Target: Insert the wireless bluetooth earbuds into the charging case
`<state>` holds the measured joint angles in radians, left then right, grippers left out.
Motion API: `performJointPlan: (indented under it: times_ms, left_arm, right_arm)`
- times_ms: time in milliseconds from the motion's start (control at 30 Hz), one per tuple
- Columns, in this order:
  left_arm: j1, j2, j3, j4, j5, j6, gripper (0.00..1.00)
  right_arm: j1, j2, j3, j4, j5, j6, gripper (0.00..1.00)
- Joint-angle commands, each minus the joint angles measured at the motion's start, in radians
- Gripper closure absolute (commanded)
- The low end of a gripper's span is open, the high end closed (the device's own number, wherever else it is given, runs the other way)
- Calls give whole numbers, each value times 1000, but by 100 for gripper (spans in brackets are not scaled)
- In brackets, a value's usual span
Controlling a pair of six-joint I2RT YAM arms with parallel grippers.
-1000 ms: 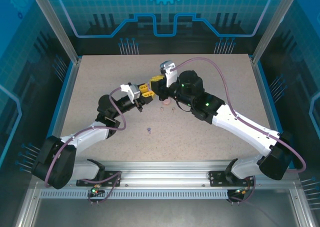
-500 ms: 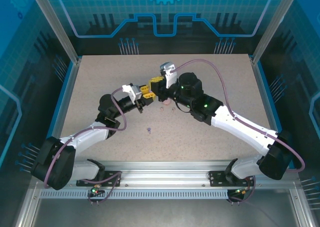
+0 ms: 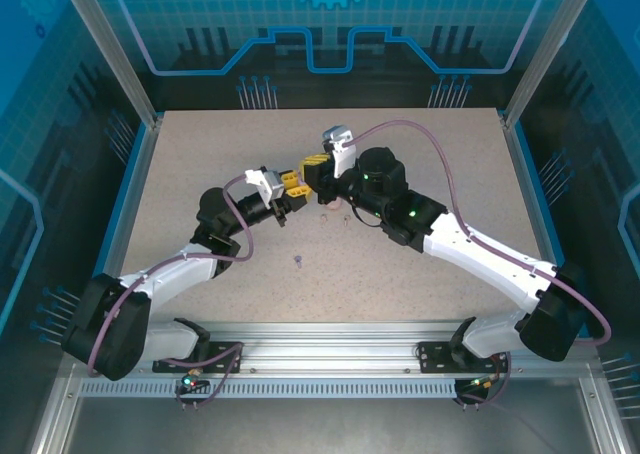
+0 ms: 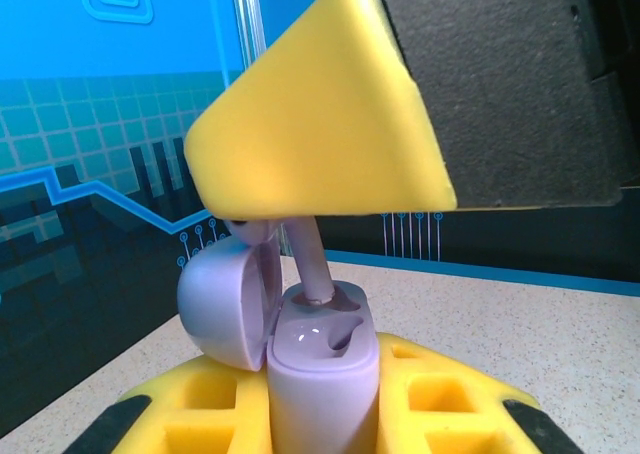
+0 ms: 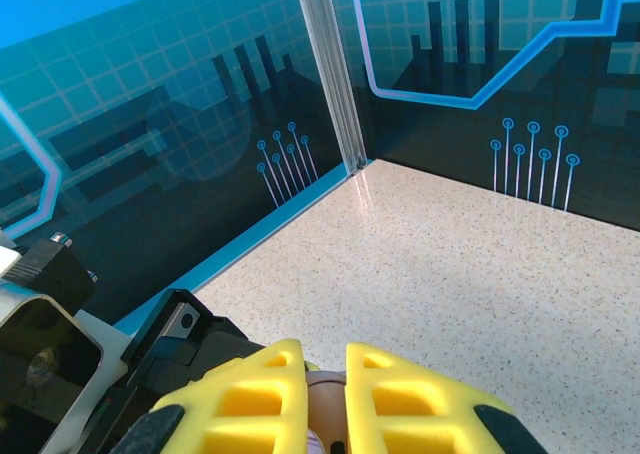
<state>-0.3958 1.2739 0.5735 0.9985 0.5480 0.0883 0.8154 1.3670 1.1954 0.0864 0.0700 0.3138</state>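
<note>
1. The speckled table [image 3: 200, 174] spreads out under everything, with blue patterned walls around it.
2. The left arm [image 3: 170, 269] and the right arm [image 3: 480, 254] both reach in towards the middle of the table, and their wrists nearly meet there.
3. The left gripper [image 3: 292, 182] has its yellow fingers pressed in on the charging case. The left wrist view shows the case standing upright between them.
4. The right gripper [image 5: 325, 359] comes in from above, just beside the left one. Its fingers are drawn together with a thin gap between them, and a small pale thing is pinched in that gap.
5. The charging case [image 4: 322, 384] is lilac and rounded. Its lid [image 4: 228, 304] is swung open to the left, and two wells show in its top.
6. The lilac earbud [image 4: 308, 259] is clamped under the right gripper's yellow finger, directly over the case. It slants down and its lower end sits at the mouth of one well, so it is touching the case but not seated flush.
7. On the table, a tiny loose earbud [image 3: 298, 261], lilac by the look of it, lies nearer the arm bases and well apart from both grippers.
8. A pale pink earbud [image 3: 326, 205] lies on the table close under the right wrist. It is too small to make out any detail.
</note>
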Motion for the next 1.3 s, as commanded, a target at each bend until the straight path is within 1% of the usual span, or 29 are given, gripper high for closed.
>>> performJointPlan:
  times_ms: [0,200,333,600,833,1200,1267]
  left_arm:
    - [-9,-39,48,63,9,18,100]
    - [-9,-42,49,66,6,11,100]
    - [-9,-44,50,61,10,10,100]
    - [-8,-50,48,63,7,9,100]
    - [-9,-60,57,57,12,8,100]
    - [-9,-81,60,57,9,1,100]
    - [-9,-84,62,55,6,0,100]
  right_arm:
    - [4,-7,-26,-19,-20,5,88]
    - [11,-20,-45,-6,14,4,88]
    - [8,-24,-26,-5,31,9,88]
    - [11,-11,23,-37,11,-8,89]
    - [19,-7,-28,-29,25,-5,89]
    - [75,11,-99,-3,117,-54,91]
    - [79,9,-114,11,118,-60,91]
